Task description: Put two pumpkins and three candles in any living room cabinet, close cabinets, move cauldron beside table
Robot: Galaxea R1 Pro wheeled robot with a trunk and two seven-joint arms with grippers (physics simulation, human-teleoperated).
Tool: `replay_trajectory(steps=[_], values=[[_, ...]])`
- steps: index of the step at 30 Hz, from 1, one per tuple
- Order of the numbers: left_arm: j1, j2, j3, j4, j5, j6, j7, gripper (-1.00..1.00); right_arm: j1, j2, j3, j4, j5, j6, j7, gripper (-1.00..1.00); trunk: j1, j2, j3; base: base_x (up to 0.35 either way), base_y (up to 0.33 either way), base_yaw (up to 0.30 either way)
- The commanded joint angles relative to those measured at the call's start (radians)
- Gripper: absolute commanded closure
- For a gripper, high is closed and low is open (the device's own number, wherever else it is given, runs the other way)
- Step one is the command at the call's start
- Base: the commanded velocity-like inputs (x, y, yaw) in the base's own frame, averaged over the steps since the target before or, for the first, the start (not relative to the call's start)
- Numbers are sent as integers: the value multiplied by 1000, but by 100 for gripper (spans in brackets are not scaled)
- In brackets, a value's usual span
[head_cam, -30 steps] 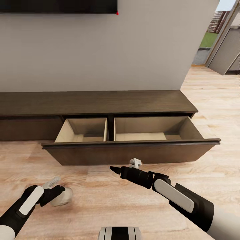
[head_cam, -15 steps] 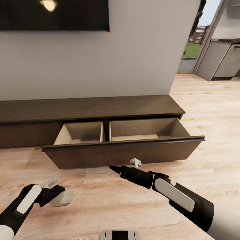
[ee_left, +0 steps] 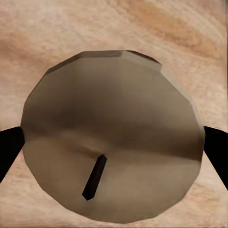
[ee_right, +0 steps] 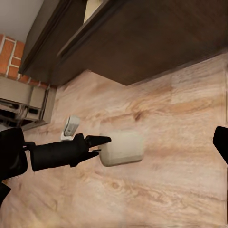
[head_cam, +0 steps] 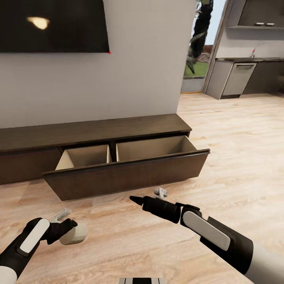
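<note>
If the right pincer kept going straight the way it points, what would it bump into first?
Probably the candle. The right pincer points left across the bare wooden floor, along the front of the cabinet's open drawer, towards the left pincer holding a candle. Depth is unclear.

Both forearms were matte black shells bearing an elongated white inset panel, with a white upper segment at the lower right corner of the head view. The right gripper (head_cam: 136,199) ended in a slim black tapered finger (a small grey bracket beside it). The left gripper (head_cam: 67,228) carried a translucent grey finger.
</note>
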Motion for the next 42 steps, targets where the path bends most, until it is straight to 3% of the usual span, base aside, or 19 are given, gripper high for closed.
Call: replay_trajectory(steps=[1,7,42], values=[[0,1,-4,-3,11,0,9,100,-2,0,2,-1,-9,-1,-7,-100,-1,0,0,-330,0,-243],[0,0,-4,-9,11,1,9,100,-2,0,2,-2,-8,-3,-7,-100,-1,0,6,-219,0,-243],[0,-6,-1,-11,9,0,12,100,-2,0,2,8,-9,-4,-7,-100,-1,0,42,-12,5,-243]])
